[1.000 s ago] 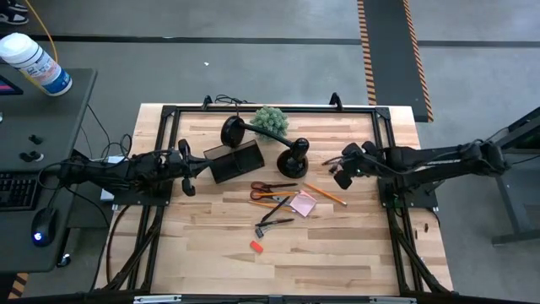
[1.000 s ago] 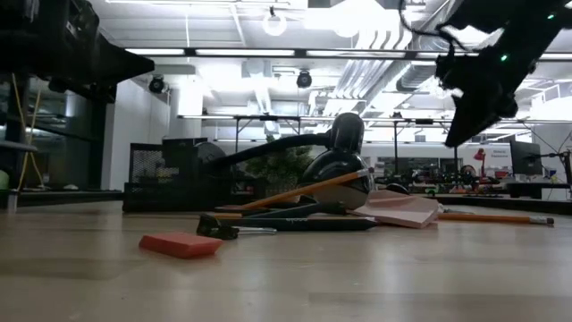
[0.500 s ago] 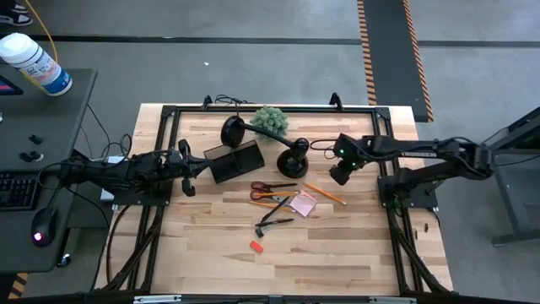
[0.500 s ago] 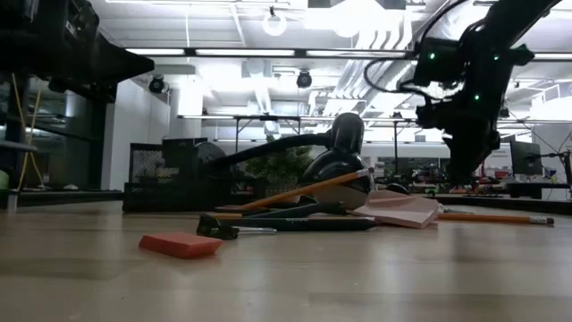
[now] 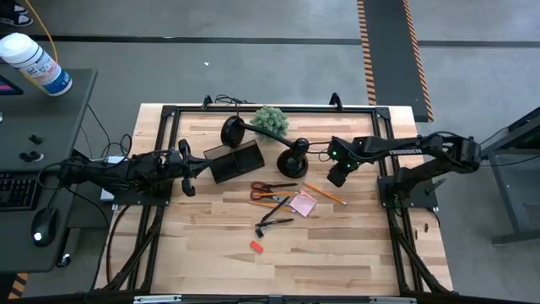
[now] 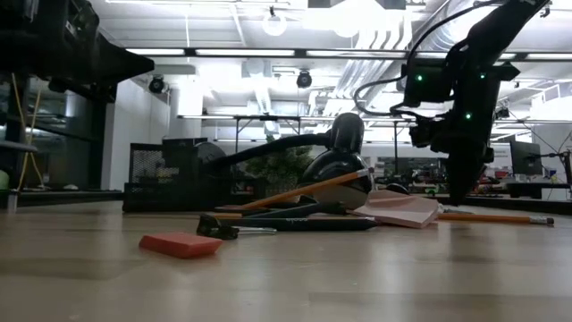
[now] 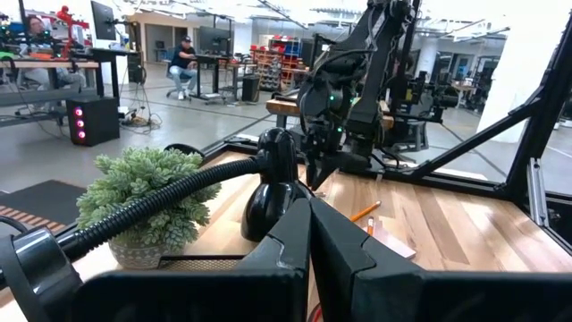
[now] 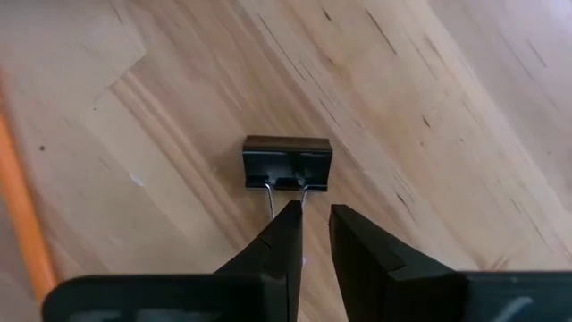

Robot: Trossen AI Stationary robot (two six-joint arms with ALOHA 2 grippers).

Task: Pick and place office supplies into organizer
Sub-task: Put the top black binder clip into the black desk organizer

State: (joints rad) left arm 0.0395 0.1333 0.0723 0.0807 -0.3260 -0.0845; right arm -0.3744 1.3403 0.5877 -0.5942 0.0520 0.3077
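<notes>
Right wrist view alone reveals a small black binder clip (image 8: 287, 164) with wire handles lying on the pale wooden table (image 8: 429, 107); the right gripper (image 8: 313, 234) is held just above its handles, fingers narrowly parted and holding nothing. From overhead the clip is hidden beneath that gripper (image 5: 335, 176), right of centre. An orange-yellow pencil (image 5: 325, 193) is seen there, its long axis slanting from upper left to lower right. The dark translucent rectangular organizer (image 5: 234, 160) is placed left of centre. Beside it the left gripper (image 5: 187, 169) is shown fully closed.
</notes>
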